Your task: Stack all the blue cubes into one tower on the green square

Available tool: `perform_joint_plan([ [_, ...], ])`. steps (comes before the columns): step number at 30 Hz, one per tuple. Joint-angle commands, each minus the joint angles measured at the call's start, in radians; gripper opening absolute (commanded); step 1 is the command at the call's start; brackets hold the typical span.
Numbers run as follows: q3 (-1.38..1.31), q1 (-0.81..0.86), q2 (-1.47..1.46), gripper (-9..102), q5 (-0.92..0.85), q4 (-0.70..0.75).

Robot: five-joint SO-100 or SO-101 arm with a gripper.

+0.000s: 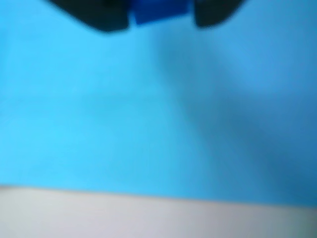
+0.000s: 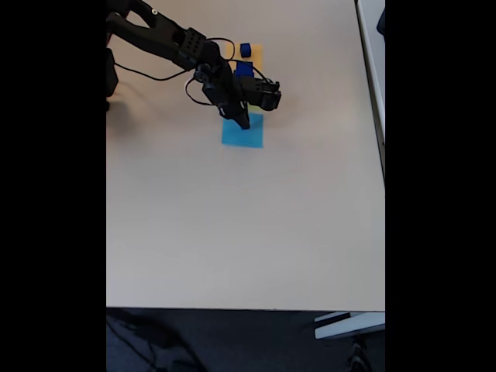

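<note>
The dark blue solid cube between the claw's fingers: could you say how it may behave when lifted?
The dark blue solid cube looks rigid, so it should not flex. Its flat faces suit the claw, and it probably won't roll. It seems small, likely light.

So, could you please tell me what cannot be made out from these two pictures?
- The end effector: in the wrist view the top edge cuts off its fingers, and blur hides how firmly they hold the blue cube.
- Lime-green square: in the fixed view the arm overlaps a green sliver beside it; its extent is unclear.
- Blue cubes: too small in the fixed view to compare their sizes.
- Light-blue square: the end effector hides its upper edge.
</note>
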Motion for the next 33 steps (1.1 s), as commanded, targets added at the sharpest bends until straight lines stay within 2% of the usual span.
perform_joint_plan([
  [1, -0.008, -0.005, 0.02, 4, 0.011, -0.02],
  [10, -0.006, -0.006, 0.021, 9, 0.011, -0.021],
  [15, -0.003, -0.014, 0.031, 16, -0.005, -0.046],
  [26, -0.009, -0.06, 0.224, 20, 0.002, -0.035],
  [33, -0.026, -0.083, 0.414, 25, -0.005, 0.069],
])
